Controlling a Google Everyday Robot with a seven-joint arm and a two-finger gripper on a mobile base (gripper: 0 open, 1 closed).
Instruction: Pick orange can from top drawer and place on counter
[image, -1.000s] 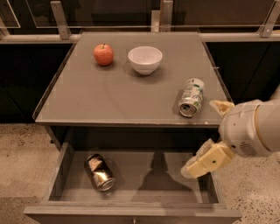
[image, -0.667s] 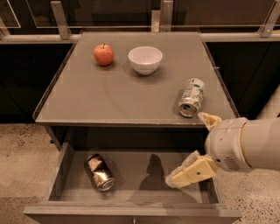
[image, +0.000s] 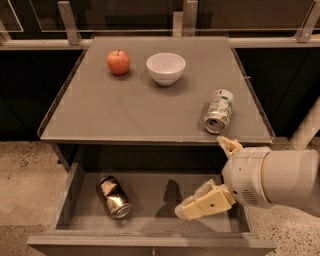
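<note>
The orange can (image: 114, 197) lies on its side in the left part of the open top drawer (image: 150, 239), at the lower left of the frame. The gripper (image: 201, 176) hangs over the drawer's right part, lower right, fingers spread apart and holding nothing, well apart from the can. On the counter (image: 135, 112) above sit an apple (image: 118, 62), a white bowl (image: 165, 67) and a toppled white-and-green can (image: 219, 111).

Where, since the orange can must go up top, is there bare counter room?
The counter is bare front-left and centre, bordered by apple, bowl and white-and-green can. Crowded: back and front-right. The gripper hangs open over the top drawer, right side.
</note>
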